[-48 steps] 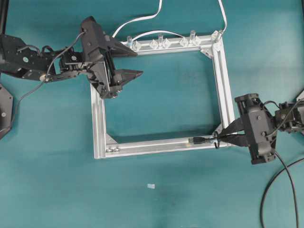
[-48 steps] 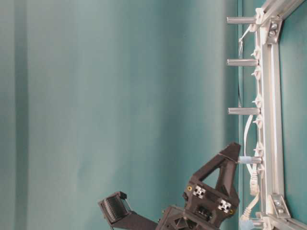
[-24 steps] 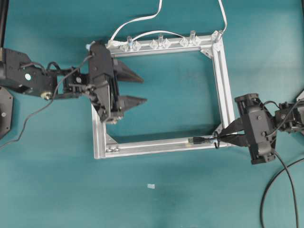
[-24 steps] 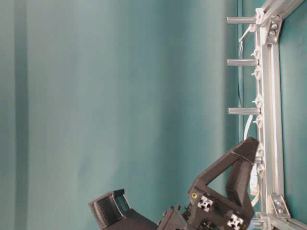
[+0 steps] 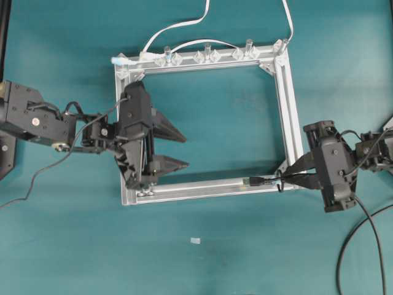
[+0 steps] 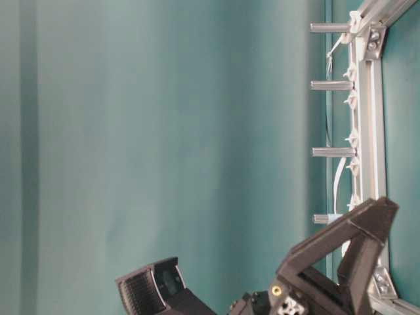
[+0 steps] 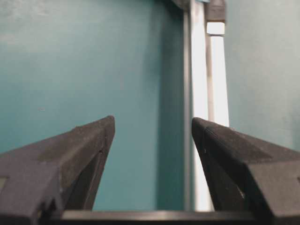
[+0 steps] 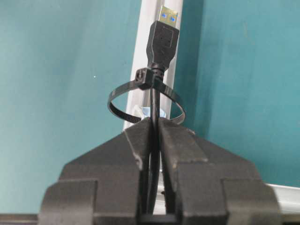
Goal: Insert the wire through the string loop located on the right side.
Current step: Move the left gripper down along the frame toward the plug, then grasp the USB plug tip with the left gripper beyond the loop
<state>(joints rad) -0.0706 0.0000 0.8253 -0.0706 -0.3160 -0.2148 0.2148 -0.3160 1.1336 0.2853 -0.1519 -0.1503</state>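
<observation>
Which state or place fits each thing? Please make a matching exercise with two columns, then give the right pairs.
Things:
1. left gripper
2. right gripper
3. wire plug
4. white cable

States or places:
a. past the black loop, over the metal frame bar
b. shut on the black wire
c. open, holding nothing
d. runs from the frame's far bar off the top of the overhead view

Pairs: 1-c, 2-b, 3-a, 4-d

This was a robotics lab bench. A plain teal table point(image 5: 245, 264) carried only a bolted aluminium frame point(image 5: 288, 110) fitted with clear clips point(image 5: 206, 56), with a black robot arm point(image 5: 37, 120) on either side trailing loose cabling.
</observation>
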